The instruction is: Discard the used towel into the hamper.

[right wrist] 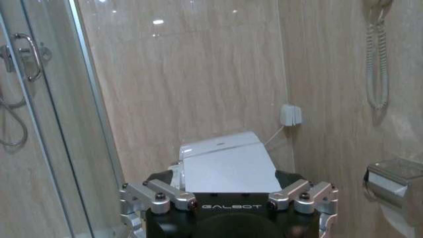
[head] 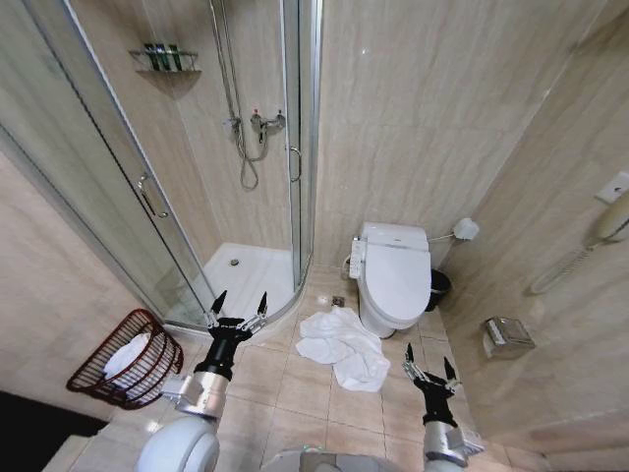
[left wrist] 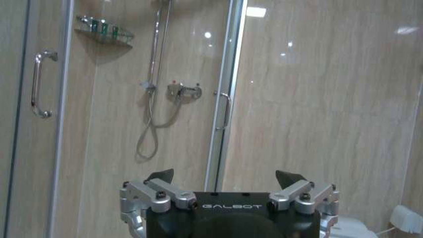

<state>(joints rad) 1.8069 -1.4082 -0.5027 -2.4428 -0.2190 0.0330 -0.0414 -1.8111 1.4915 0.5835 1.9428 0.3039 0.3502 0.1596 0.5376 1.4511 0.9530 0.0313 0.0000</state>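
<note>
A crumpled white towel (head: 343, 346) lies on the tiled floor in front of the toilet (head: 394, 274). The reddish-brown wicker hamper (head: 110, 367) stands tilted at the far left, with something white inside it. My left gripper (head: 238, 308) is held up open with nothing in it, between the hamper and the towel; in the left wrist view the left gripper (left wrist: 225, 177) faces the shower wall. To the right of the towel my right gripper (head: 428, 366) is raised, open and holding nothing; in the right wrist view the right gripper (right wrist: 225, 176) faces the toilet (right wrist: 226, 163).
A glass shower cabin (head: 197, 167) with a white tray fills the back left. A small black bin (head: 438, 288) sits right of the toilet. A toilet-paper holder (head: 506, 335) and a wall phone (head: 607, 221) hang on the right wall. The towel and some bare tiles lie between my arms.
</note>
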